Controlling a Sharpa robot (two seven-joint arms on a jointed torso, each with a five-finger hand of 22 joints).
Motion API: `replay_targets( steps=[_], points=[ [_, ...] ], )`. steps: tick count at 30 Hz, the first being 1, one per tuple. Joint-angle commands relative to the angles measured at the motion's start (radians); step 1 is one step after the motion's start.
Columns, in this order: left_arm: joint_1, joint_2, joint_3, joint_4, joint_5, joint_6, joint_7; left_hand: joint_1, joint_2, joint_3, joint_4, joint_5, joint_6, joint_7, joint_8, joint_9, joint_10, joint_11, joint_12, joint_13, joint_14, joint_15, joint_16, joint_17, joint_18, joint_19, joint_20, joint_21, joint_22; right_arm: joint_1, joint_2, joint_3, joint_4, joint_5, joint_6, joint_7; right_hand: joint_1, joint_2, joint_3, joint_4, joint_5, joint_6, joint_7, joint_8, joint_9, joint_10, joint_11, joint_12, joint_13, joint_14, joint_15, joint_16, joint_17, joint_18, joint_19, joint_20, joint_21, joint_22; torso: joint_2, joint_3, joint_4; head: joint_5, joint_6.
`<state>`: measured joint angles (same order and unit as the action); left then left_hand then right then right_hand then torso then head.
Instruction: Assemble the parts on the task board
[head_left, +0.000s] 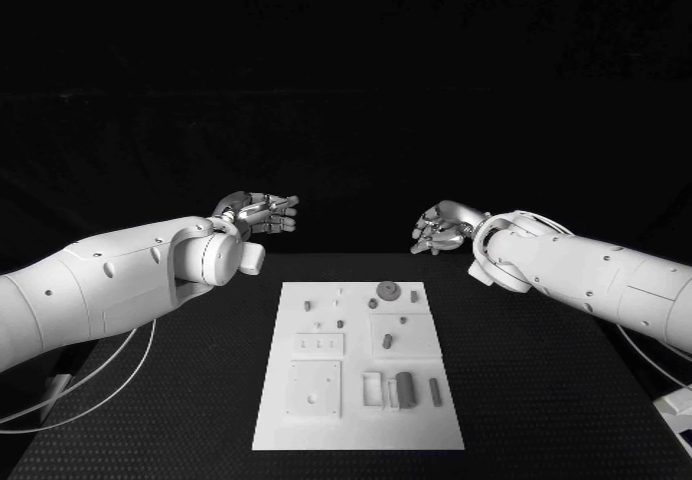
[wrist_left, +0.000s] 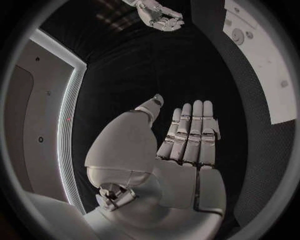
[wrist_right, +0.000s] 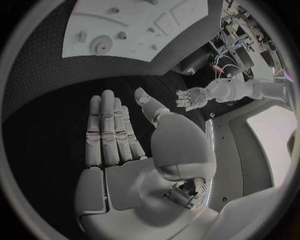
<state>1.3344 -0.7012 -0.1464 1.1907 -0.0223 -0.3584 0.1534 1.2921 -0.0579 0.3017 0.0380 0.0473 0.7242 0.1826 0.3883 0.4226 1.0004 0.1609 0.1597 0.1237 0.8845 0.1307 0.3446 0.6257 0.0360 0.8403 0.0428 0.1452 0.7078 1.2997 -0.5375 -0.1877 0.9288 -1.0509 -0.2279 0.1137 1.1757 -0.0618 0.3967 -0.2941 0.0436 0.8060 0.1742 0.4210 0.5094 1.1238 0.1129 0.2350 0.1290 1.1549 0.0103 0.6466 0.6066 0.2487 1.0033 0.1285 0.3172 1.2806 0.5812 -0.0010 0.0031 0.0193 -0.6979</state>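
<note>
Table (head_left: 173, 400): black, finely textured mat surface, matte, carrying the board at its centre. Task board (head_left: 281, 420): white rectangular plate, smooth and flat, long axis running 12 to 6 o'clock, with shallow square recesses and raised panels moulded into it; it lies between the two arms and well apart from both hands. Left arm (head_left: 116, 285): glossy white shell, rounded segments, entering from 9 o'clock. Right arm (head_left: 606, 275): the same make, entering from 3 o'clock. Left hand (head_left: 260, 214): silver, jointed metal, raised beyond the board's far left corner at about 11 o'clock, holding nothing; the left wrist view shows its fingers (wrist_left: 190, 132) straight and side by side, released. Right hand (head_left: 444, 227): silver, raised beyond the far right corner at about 1 o'clock, empty; the right wrist view shows its fingers (wrist_right: 109, 130) extended, though from the head view they look loosely curled. Parts (head_left: 407, 388): small grey pieces, a dark cylinder lying on its side at 5 o'clock on the board with a slim bar beside it, a round disc (head_left: 389, 290) at 1 o'clock, short pegs scattered between. Progress, as a judgement: assembly appears not begun or barely begun; no part is in hand, pieces lie loose, and every pick and insertion seems left to do.
</note>
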Motion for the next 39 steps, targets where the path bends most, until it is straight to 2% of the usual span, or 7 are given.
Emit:
replay_targets(
  steps=[1,11,17,23,26,32,39],
  points=[
    [0.001,-0.016,0.001,0.034,-0.035,0.018,0.021,0.009,0.001,0.001,-0.011,0.005,0.015,0.002,-0.004,-0.004,0.027,-0.003,0.006,0.006,0.005,-0.001,0.0,0.003,0.004,0.009,-0.002,-0.007,-0.005,-0.01,0.009,0.0,-0.005,-0.179,0.001,-0.04,0.009,-0.003,-0.008,0.0,0.004,0.01,0.001,-0.008,-0.003,0.011,-0.002,-0.006,-0.003,0.026,-0.008,0.015,0.012,0.013,0.029,-0.011,0.009,0.001,0.018,-0.0004,0.006,-0.004,0.007],
    [0.003,-0.052,0.005,0.128,-0.056,0.024,0.013,0.006,0.002,0.011,-0.042,0.005,0.051,0.0,-0.007,-0.013,0.074,-0.014,0.002,0.018,0.007,0.002,-0.014,0.009,-0.007,0.017,-0.008,-0.023,-0.018,-0.042,0.039,0.0,-0.022,-0.312,-0.012,-0.065,0.017,-0.005,-0.019,0.0,0.004,0.03,-0.005,-0.021,-0.009,0.036,-0.011,-0.023,-0.008,0.063,-0.018,0.05,0.045,0.013,0.08,-0.032,0.025,0.01,0.052,-0.0013,0.0234,-0.021,0.023],
    [0.016,-0.073,0.006,0.191,-0.052,0.023,0.01,-0.013,-0.003,0.014,-0.049,0.006,0.052,0.001,-0.017,-0.02,0.075,-0.012,-0.012,0.019,0.0,0.005,-0.027,0.009,-0.01,0.016,-0.007,-0.033,-0.024,-0.057,0.062,0.0,-0.031,-0.379,-0.047,-0.085,0.009,-0.02,-0.03,0.001,0.004,0.022,0.0,-0.045,-0.024,0.106,-0.036,-0.002,0.008,0.08,-0.039,0.079,0.072,0.013,0.107,-0.043,0.039,0.023,0.079,-0.007,0.0397,-0.035,0.038],
    [0.028,-0.079,0.006,0.209,-0.052,0.022,0.009,-0.02,-0.005,0.017,-0.053,0.005,0.053,0.001,-0.021,-0.023,0.077,-0.011,-0.018,0.02,-0.004,0.007,-0.034,0.009,-0.012,0.015,-0.005,-0.038,-0.027,-0.062,0.073,0.001,-0.021,-0.413,-0.064,-0.117,0.011,-0.044,-0.086,0.011,0.005,0.028,-0.052,-0.063,-0.034,0.312,-0.102,0.232,0.188,0.189,-0.099,0.354,0.255,0.013,0.251,-0.111,0.185,0.059,0.096,-0.0107,0.0535,-0.044,0.043],
    [0.037,-0.083,0.006,0.215,-0.052,0.019,0.008,-0.024,-0.006,0.017,-0.054,0.005,0.054,0.002,-0.022,-0.025,0.077,-0.011,-0.021,0.02,-0.006,0.007,-0.037,0.009,-0.012,0.014,-0.005,-0.041,-0.028,-0.062,0.085,0.001,-0.029,-0.395,-0.058,-0.112,0.017,-0.044,-0.102,0.003,0.012,0.026,-0.039,-0.079,-0.04,0.171,-0.091,0.323,0.309,0.082,-0.099,0.43,0.337,0.007,0.201,-0.118,0.228,0.052,0.105,-0.0133,0.057,-0.048,0.048],
    [0.044,-0.085,0.006,0.227,-0.051,0.018,0.008,-0.031,-0.008,0.019,-0.056,0.005,0.053,0.004,-0.025,-0.027,0.077,-0.01,-0.025,0.02,-0.008,0.008,-0.041,0.009,-0.013,0.014,-0.004,-0.044,-0.03,-0.064,0.099,0.001,-0.036,-0.401,-0.071,-0.117,0.036,-0.031,-0.056,0.003,0.005,0.017,0.008,-0.094,-0.045,-0.101,-0.024,0.134,0.232,0.095,-0.036,0.445,0.332,0.012,0.188,-0.122,0.283,0.056,0.122,-0.0196,0.0647,-0.052,0.056],
    [0.044,-0.087,0.006,0.228,-0.051,0.019,0.005,-0.036,-0.009,0.02,-0.057,0.005,0.053,0.006,-0.027,-0.028,0.077,-0.01,-0.029,0.021,-0.009,0.009,-0.043,0.009,-0.013,0.013,-0.004,-0.046,-0.031,-0.066,0.093,0.001,-0.029,-0.439,-0.069,-0.125,0.022,-0.047,-0.002,0.002,0.003,0.021,-0.003,-0.096,-0.049,-0.173,0.018,-0.014,0.126,0.149,0.007,0.471,0.311,0.013,0.185,-0.126,0.328,0.052,0.134,-0.0244,0.0698,-0.058,0.062]
  ],
)
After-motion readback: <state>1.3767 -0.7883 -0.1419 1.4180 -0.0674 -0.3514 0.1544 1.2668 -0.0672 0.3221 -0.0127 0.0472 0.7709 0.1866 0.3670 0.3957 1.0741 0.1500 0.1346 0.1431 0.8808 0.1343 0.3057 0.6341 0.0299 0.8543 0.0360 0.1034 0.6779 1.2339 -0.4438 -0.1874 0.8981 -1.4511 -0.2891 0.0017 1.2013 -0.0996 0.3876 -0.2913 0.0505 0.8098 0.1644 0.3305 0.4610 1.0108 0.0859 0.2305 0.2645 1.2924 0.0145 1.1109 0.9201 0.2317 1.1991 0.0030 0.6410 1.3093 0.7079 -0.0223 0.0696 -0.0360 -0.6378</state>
